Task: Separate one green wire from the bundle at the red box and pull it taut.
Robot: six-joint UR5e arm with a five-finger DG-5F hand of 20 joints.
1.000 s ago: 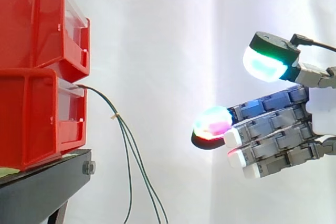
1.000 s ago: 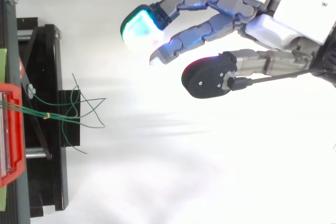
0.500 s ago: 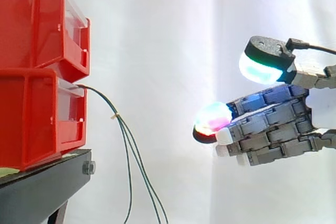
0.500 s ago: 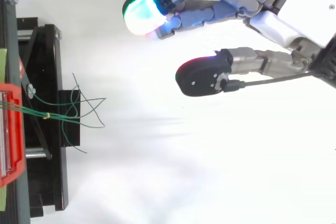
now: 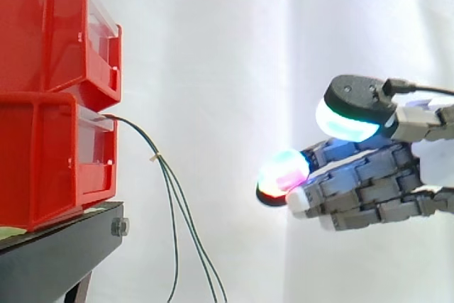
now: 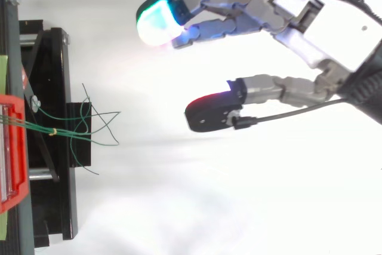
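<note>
My hand hangs in mid-air, fingers apart from the thumb and clamped on nothing, well apart from the green wires, which droop as a tied bundle from the lower red box.

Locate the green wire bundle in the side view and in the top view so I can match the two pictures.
Side view: the green wires leave the front of the red bins, left of centre, and droop to the bottom edge.
Top view: the green wires fan rightward from the left edge at mid-height, over the black stand.
Shared landmark: the red bins, where the wires emerge.
</note>
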